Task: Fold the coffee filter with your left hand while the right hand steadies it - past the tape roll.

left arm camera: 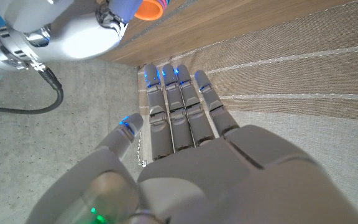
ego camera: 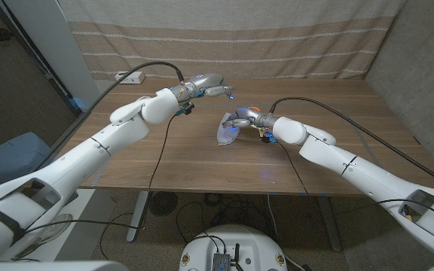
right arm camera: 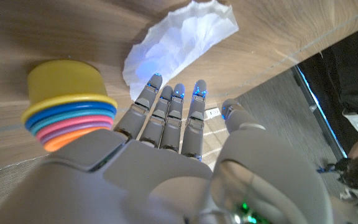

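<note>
We saw the white coffee filter (ego camera: 225,134) lying folded at frame center, our right hand (ego camera: 241,118) just beside it with straight fingers holding nothing; our left hand (ego camera: 208,84) hovered upper center, fingers extended, empty.

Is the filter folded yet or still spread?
Folded. The filter lies folded in half on the table, beyond the right hand, which isn't touching it.

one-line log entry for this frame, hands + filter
left hand: open, raised, off filter | right hand: open, over coffee filter edge | filter: folded on table | stacked cups beside
</note>
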### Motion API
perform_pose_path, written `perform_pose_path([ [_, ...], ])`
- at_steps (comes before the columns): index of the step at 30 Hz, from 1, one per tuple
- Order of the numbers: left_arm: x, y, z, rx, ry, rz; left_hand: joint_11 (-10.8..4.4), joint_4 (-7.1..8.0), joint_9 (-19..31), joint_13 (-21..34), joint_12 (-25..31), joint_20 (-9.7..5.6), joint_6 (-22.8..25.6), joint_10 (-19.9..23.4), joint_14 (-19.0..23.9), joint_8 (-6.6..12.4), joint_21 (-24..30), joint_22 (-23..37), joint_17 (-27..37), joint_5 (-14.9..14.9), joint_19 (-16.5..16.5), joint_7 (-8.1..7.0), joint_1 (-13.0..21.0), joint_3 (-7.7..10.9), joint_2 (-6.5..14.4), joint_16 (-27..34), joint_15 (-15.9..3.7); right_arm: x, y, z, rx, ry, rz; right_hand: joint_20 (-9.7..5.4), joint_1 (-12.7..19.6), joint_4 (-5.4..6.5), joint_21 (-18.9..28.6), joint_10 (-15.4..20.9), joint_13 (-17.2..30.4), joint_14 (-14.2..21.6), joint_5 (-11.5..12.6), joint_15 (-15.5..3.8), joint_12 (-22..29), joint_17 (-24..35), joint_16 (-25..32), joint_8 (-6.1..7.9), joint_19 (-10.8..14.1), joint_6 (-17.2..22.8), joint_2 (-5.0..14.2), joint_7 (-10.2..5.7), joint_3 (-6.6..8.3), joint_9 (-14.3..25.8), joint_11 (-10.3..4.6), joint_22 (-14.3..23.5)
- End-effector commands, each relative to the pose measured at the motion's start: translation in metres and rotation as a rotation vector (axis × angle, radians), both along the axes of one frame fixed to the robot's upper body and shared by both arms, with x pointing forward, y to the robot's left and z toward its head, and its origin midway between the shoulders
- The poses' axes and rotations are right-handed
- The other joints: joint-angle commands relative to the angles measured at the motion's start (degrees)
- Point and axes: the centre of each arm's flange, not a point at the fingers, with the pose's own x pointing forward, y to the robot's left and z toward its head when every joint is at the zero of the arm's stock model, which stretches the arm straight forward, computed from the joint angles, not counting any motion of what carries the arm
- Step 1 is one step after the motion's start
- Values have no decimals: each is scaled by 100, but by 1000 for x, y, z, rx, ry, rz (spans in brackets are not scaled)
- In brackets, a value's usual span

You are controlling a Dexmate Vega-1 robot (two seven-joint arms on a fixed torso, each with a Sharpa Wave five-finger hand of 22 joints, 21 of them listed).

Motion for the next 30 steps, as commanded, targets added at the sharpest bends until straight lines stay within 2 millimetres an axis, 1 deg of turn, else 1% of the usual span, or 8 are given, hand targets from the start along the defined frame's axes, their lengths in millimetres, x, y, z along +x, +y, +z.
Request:
perform_pose_path([
  [1,9,19,-6,-219,45,-87,-1,7,25,40,-60,60,-167,-168,-119,-63,27,17,16,22,-25,-6,88,16,212,-47,14,-11,-29,15,236,-84,9,-12,64,-62,1,14,22,24,37,-14,-17,8,3,0,-34,-9,85,1,35,14,-27,11],
  [4,13,25,-9,-278,68,-111,35,30,26,61,-117,102,-342,-323,-217,-120,12,20,20,21,-71,1,89,10,214,-84,42,-12,-36,17,277,-91,3,-10,77,-81,2,10,22,22,37,-16,-18,5,1,0,-30,-11,81,2,34,14,-27,11],
  [10,20,37,-19,-427,119,-165,40,29,19,97,-249,152,-919,-682,-485,-244,-19,25,6,18,-169,-139,105,0,176,-194,90,-17,-51,22,365,-111,-3,-11,91,-106,-2,-16,21,9,37,-7,-27,7,-4,-3,-38,-27,80,4,24,13,-14,11],
  [13,23,41,-22,-466,144,-184,39,34,12,108,-320,186,-1157,-885,-602,-254,-34,26,5,12,-215,-162,104,-16,167,-235,125,-18,-56,23,391,-119,-5,-10,91,-116,-3,-24,21,4,35,4,-30,7,-7,-4,-39,-32,72,7,15,13,-18,11],
  [17,28,45,-26,-506,184,-211,91,57,4,114,-383,225,-1468,-1090,-699,-275,-54,28,-1,7,-272,-187,91,-26,165,-266,155,-20,-61,26,425,-131,-7,-9,93,-125,-5,-23,21,-6,35,11,-28,10,-9,-6,-43,-44,73,7,7,13,-34,10],
  [21,32,49,-29,-552,219,-241,80,65,-2,116,-406,224,-1619,-1187,-788,-267,-58,29,-17,5,-285,-201,83,-25,143,-305,191,-22,-66,27,480,-134,3,-8,92,-131,-8,-17,21,-8,35,10,-24,13,-9,-6,-49,-50,77,11,-2,13,-7,10],
  [22,33,50,-30,-564,223,-247,100,71,-4,113,-420,229,-1686,-1234,-809,-269,-65,29,-20,2,-304,-207,77,-30,136,-311,189,-22,-68,28,493,-136,6,-10,90,-130,-9,-15,21,-9,35,5,-24,15,-8,-5,-50,-49,80,12,-5,13,-4,10],
  [30,38,57,-35,-649,260,-283,109,75,-19,99,-448,243,-2000,-1368,-947,-282,-84,30,-39,-6,-353,-292,59,-43,101,-357,226,-28,-81,30,582,-150,8,0,83,-138,-14,-10,21,-3,37,26,-20,23,-2,5,-60,-33,86,25,-25,13,29,11],
])
